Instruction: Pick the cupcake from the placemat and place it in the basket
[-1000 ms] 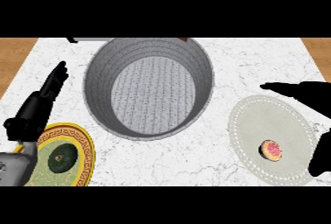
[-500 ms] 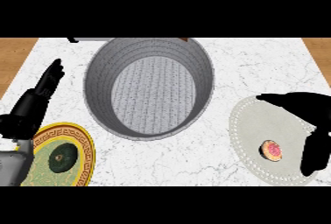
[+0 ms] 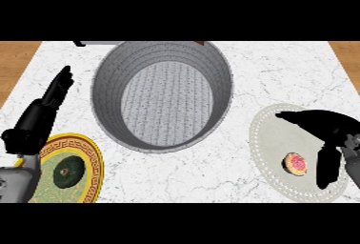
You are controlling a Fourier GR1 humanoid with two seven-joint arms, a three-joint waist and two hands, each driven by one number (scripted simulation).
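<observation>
The right hand (image 3: 329, 129) covers the outer part of the placemat (image 3: 271, 138) near the counter's (image 3: 281, 71) right edge, and its wrist runs off the view's right side. The hand is black against the pale placemat, and where one finger ends and the next begins is hard to make out. Its thumb and fingers spread wide on either side of the cupcake (image 3: 296, 163), with nothing held; whether any fingertip touches the cupcake cannot be told. The cupcake sits on the placemat, about at that mat's middle, apart from the basket (image 3: 105, 95).

The basket stands at the middle of the counter toward the far edge. Its far rim hides part of two small things behind it, a dark one at the far left and a brown one at the far right, neither clear enough to name.

At the near left corner a patterned plate (image 3: 85, 157) with a gold rim is cut off by the view's lower edge and partly hidden by the left forearm. A dark round item (image 3: 67, 171) lies on it; what it is cannot be made out.

The left hand (image 3: 44, 112) rests near the counter's left edge, fingers straight and pointing away, holding nothing.

Counted: one basket, one placemat, one cupcake, one plate, two hands.
</observation>
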